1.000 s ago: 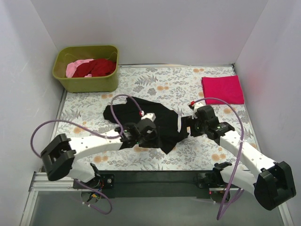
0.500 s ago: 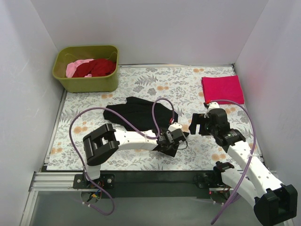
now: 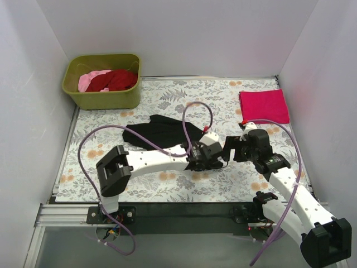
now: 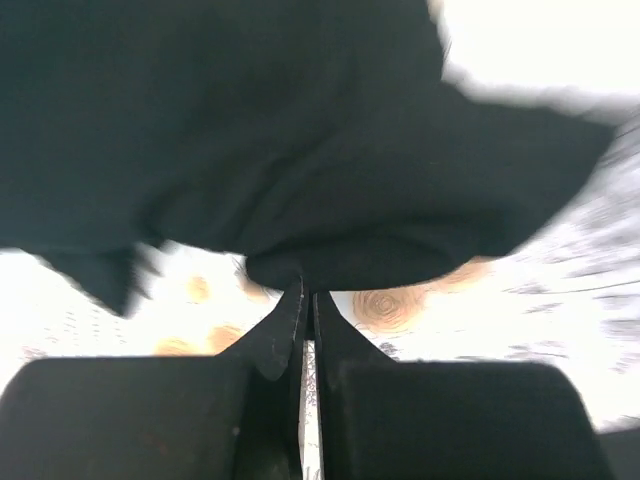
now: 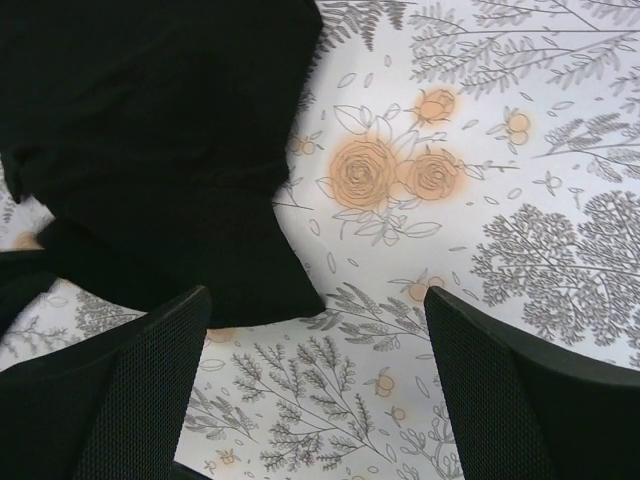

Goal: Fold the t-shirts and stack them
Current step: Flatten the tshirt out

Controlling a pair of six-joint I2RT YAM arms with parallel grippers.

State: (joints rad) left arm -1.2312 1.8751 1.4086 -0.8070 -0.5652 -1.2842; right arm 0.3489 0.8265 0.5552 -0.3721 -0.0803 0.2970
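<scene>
Left gripper (image 4: 305, 300): jaws pinched tight on a fold at the near edge of the black shirt (image 4: 300, 130). The rest of the cloth bunched up ahead of the fingers, not flat.

Right gripper (image 5: 315, 300): fingers spread wide, nothing between them. It hovered over the table cloth (image 5: 470, 180), with the black shirt's corner just ahead and to its left. The two grippers sat close together.

Black shirt in the top view: a rumpled, narrow heap trailing away to the left gripper's left. No clean fold line seen, so I judged this fold only begun.

Magenta shirt (image 3: 264, 106): beyond the right gripper, a neat flat rectangle. Judged finished, and the likely base of the stack.

Tub (image 3: 103, 97): far off, well beyond and left of the left gripper. Dark red shirt (image 3: 120, 80) and pale pink shirt (image 3: 86, 81) lay heaped inside, unfolded.

Tally, as judged: one done, one in hand, two untouched, nothing stacked yet.
</scene>
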